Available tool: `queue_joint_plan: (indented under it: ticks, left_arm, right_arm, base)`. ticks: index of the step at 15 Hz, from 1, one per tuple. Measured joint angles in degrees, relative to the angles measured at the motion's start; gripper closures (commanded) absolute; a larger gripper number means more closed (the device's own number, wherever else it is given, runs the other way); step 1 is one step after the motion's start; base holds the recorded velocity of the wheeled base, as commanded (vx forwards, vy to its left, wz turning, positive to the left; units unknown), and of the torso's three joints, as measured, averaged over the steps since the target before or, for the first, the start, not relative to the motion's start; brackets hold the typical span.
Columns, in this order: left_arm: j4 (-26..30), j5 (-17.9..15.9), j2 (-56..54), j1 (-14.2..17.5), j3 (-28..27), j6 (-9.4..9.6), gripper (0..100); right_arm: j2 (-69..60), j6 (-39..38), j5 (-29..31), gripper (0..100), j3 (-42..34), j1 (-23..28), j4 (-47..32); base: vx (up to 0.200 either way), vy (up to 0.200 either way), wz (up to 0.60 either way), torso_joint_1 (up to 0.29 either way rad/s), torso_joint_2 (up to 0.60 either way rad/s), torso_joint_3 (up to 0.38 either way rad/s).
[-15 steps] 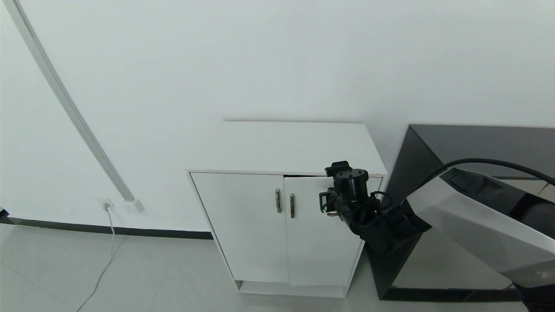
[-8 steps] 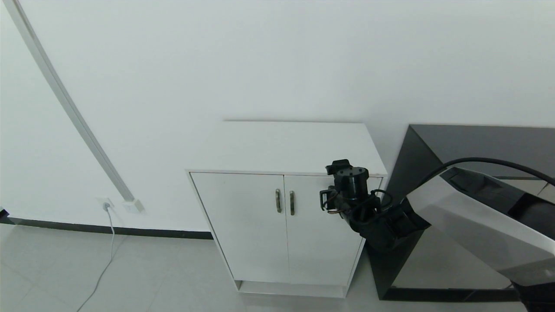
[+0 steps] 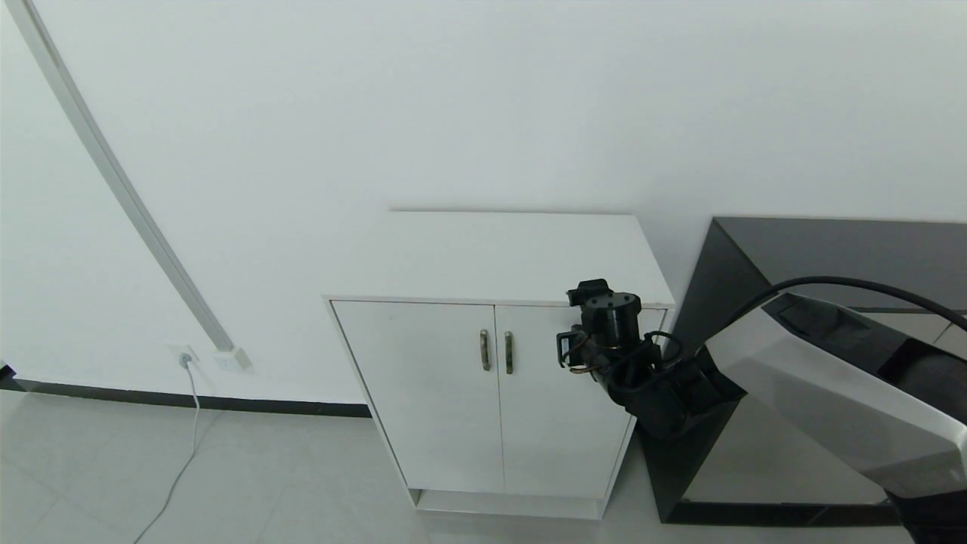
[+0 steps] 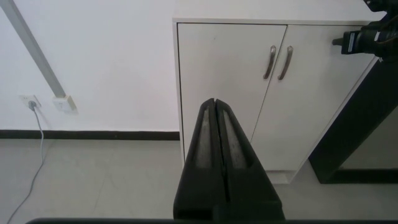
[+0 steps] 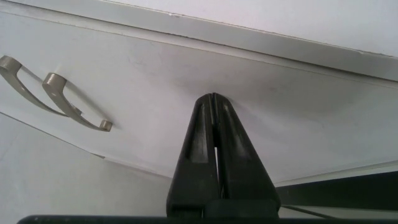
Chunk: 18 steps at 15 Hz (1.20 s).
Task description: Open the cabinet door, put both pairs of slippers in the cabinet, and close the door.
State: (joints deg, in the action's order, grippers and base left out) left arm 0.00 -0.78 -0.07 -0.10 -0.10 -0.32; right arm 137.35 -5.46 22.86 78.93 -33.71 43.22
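White two-door cabinet (image 3: pixel 506 253) standing on the floor against the wall, both doors shut. One second earlier the right door (image 3: pixel 555 423) stood slightly ajar, with a dark gap along its top edge and its lower edge proud of the frame. It now lies flush with the left door (image 3: pixel 423 393). Each door is plain and flat and carries one curved metal handle (image 5: pixel 78 112) at the centre seam. The right gripper (image 5: pixel 214 96), fingers pressed together, points at the upper part of the right door, with the handles to its left; whether it touches cannot be told. The left gripper (image 4: pixel 214 102), fingers likewise together, is well apart from the cabinet, which stands ahead of it. A black unit (image 3: pixel 831 249) adjoins the cabinet beyond the right gripper. A wall socket (image 3: pixel 183 355) with a cable (image 3: pixel 189 438) lies far to the left.
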Motion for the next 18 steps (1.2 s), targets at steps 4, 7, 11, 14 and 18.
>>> queue_joint_plan:
  ticks: [4, 7, 11, 14, 18]
  left_arm:
    - [0.0, 0.0, 0.0, 0.0, 0.0, 0.0, 100]
    - [0.0, 0.0, 0.0, 0.0, 0.0, 0.0, 100]
    - [0.0, 0.0, 0.0, 0.0, 0.0, 0.05, 100]
    - [0.0, 0.0, 0.0, 0.0, 0.0, 0.07, 100]
    - [0.0, 0.0, 0.0, 0.0, 0.0, 0.07, 100]
  right_arm:
    - [0.1, 0.0, 0.0, 100, 0.3, 0.0, 0.0]
    - [0.2, 0.2, 0.0, 100, 0.6, 0.1, 0.0]
    - [0.3, 0.2, 0.0, 100, 0.9, 0.3, 0.0]
    - [0.3, 0.2, 0.0, 100, 0.7, 0.3, 0.1]
    - [-1.5, 0.2, 0.1, 100, -1.8, -0.1, 0.2]
  base:
    - [0.0, 0.0, 0.0, 0.0, 0.0, 0.0]
    - [0.0, 0.0, 0.0, 0.0, 0.0, 0.0]
    - [0.0, 0.0, 0.0, 0.0, 0.0, 0.0]
    - [0.0, 0.0, 0.0, 0.0, 0.0, 0.0]
    - [0.0, 0.0, 0.0, 0.0, 0.0, 0.0]
